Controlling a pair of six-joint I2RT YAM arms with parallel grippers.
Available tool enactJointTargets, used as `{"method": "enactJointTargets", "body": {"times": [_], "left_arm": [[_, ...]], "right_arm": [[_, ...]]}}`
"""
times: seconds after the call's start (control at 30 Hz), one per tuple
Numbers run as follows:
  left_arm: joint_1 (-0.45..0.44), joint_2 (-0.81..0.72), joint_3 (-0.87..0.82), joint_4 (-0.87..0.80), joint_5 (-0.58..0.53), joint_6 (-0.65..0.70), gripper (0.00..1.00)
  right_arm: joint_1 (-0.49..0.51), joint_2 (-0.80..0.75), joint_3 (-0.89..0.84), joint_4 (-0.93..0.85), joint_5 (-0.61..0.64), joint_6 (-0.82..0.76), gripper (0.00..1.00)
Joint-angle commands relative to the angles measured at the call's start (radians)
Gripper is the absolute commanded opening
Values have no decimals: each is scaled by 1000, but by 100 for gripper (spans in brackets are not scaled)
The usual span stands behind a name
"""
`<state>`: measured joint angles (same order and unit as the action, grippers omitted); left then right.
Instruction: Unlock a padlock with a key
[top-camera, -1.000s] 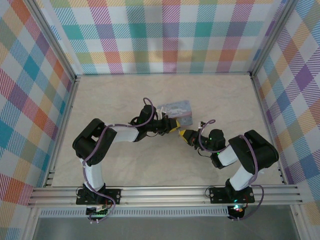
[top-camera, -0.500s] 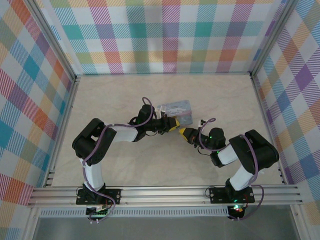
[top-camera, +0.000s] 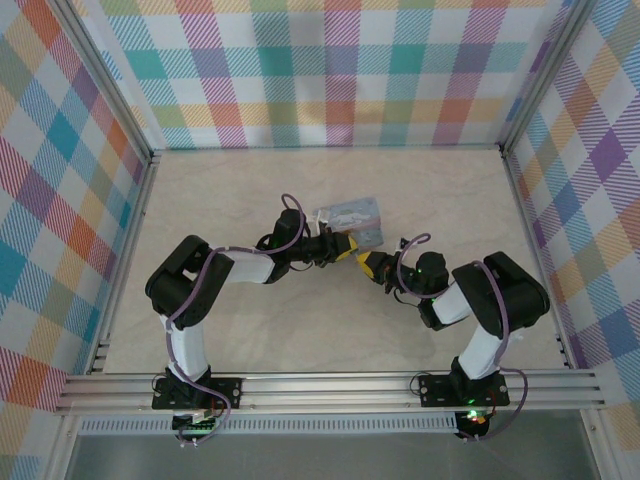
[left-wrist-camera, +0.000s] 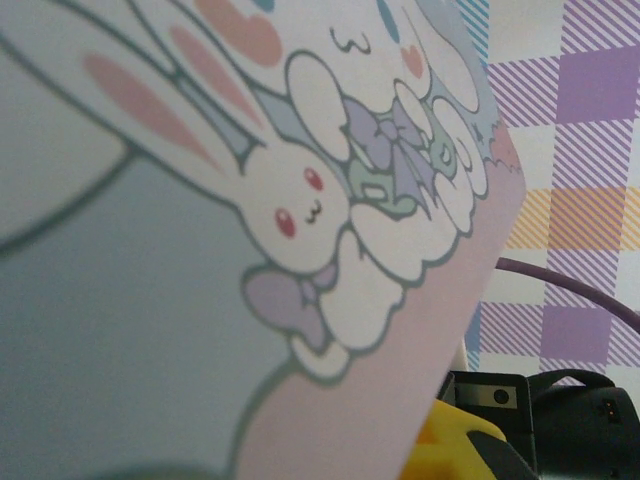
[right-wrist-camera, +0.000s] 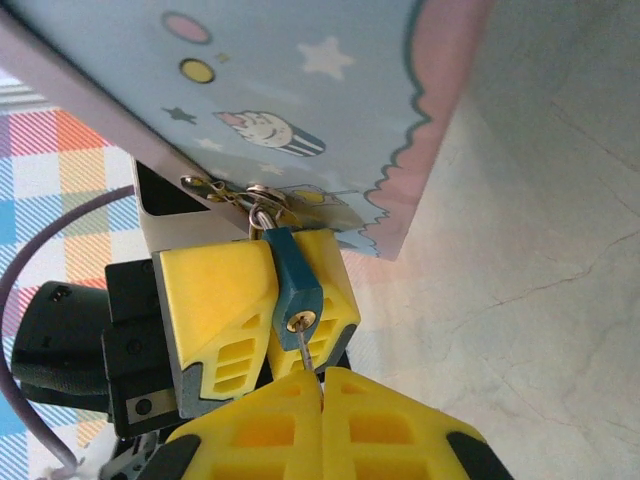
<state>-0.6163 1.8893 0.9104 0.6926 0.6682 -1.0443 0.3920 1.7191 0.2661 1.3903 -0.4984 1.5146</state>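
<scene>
1. Plaid walls (top-camera: 330, 70) enclose a pale marbled counter (top-camera: 250, 190). Both arms reach in from the near rail and meet at mid-counter.
2. Nearest the right wrist camera, the right claw (right-wrist-camera: 322, 378) is pressed fully closed. The thin metal key (right-wrist-camera: 308, 350) sticks out from between its tips.
3. The key's tip sits at the brass keyhole in the underside of the padlock (right-wrist-camera: 297, 285), a small dark blue body. How deep it has entered cannot be told.
4. The left claw (top-camera: 340, 248) clamps the padlock from the sides. Its yellow fingers (right-wrist-camera: 215, 295) flank the body and touch it.
5. Beyond, the padlock's shackle passes through the hasp ring (right-wrist-camera: 262, 195) of the pale blue cartoon tin (right-wrist-camera: 300, 80), which lies just past both claws.
6. Change noted: against a second ago, the right arm has advanced toward the tin, and the gap between the two claws in the top view is still small. The tin has barely shifted.
7. Assessment: insertion appears to be under way and the lock is not yet open. The next move likely calls for seating the key fully, then a twist about its shaft.
8. Risk: the shaft is slender and may bend or slip out if the approach is off-axis.
</scene>
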Motion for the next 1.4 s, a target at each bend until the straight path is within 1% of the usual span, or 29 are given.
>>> {"method": "enactJointTargets", "body": {"times": [0.0,0.23,0.37,0.5,0.6,0.77,0.97,1.1,1.2,1.37], "left_arm": [[-19,-12,-11,103,87,-28,1],[-22,-19,-11,130,95,-36,0],[-23,-21,-16,183,99,-53,0],[-25,-20,-18,242,102,-83,0],[-28,-19,-11,243,109,-85,0],[-33,-21,-7,256,116,-85,0],[-55,-12,15,222,140,-68,0],[-92,-9,39,147,159,-16,0],[-118,3,48,135,169,-13,0],[-120,1,31,137,160,-12,0]], "right_arm": [[-13,35,16,16,66,91,0],[-13,67,49,18,60,133,0],[-14,74,58,18,68,157,0],[-13,104,77,18,57,140,0],[-13,133,104,18,30,134,0],[-13,116,117,18,43,142,0],[0,141,172,16,35,111,0],[14,166,208,16,23,97,0],[20,144,216,16,29,65,0],[19,97,221,16,22,37,1]]}}
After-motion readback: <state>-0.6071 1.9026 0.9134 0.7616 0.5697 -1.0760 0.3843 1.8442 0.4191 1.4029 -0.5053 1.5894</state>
